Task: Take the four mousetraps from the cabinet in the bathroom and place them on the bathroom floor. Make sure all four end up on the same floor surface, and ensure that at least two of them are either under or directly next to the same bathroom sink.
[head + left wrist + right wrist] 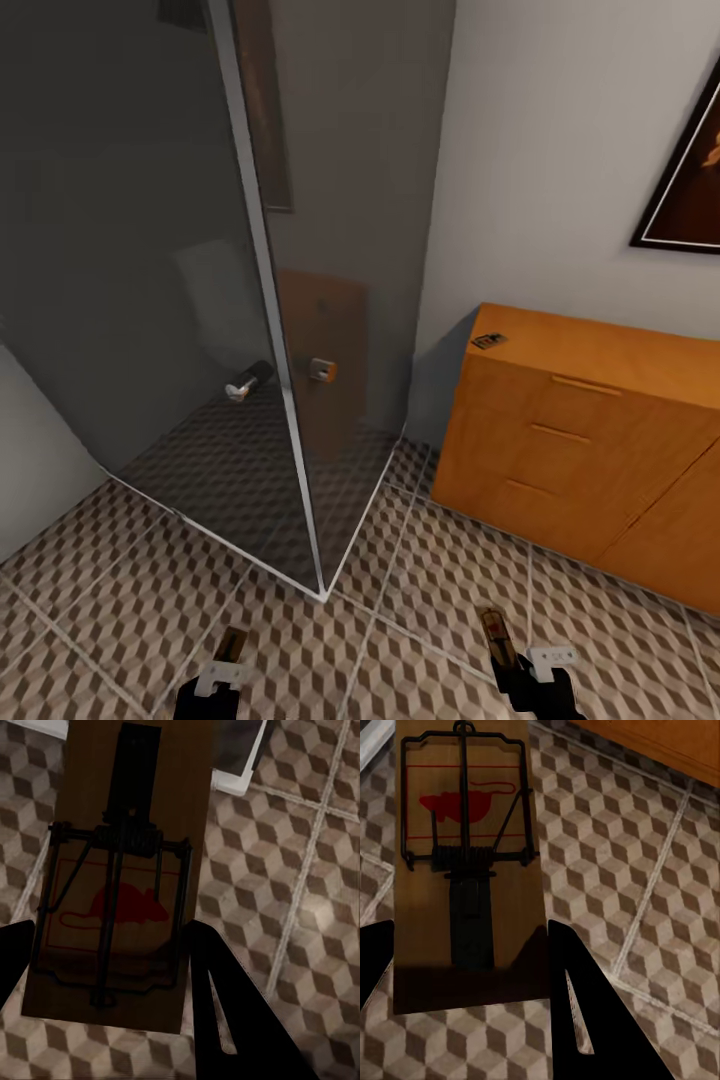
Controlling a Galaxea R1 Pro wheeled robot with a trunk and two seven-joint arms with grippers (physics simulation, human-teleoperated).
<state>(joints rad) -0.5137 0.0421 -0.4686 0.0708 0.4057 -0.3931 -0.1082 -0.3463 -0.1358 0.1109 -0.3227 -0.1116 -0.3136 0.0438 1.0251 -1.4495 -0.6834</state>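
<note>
Each gripper is clamped on one mousetrap: left gripper [222, 672] holds the left mousetrap [120, 870], right gripper [528, 672] the right mousetrap [465, 862], both above the bathroom floor [420, 600]. A third mousetrap [487, 341] lies on the cabinet [600, 450]. The boards look light, stiff and thin, best held by their long edges, clear of the sprung wire.

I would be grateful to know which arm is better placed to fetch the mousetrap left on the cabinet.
Right, though narrowly: the cabinet and the trap on its top lie on that side. Both the right pincer and left pincer already hold traps, so it must unload first.
</note>
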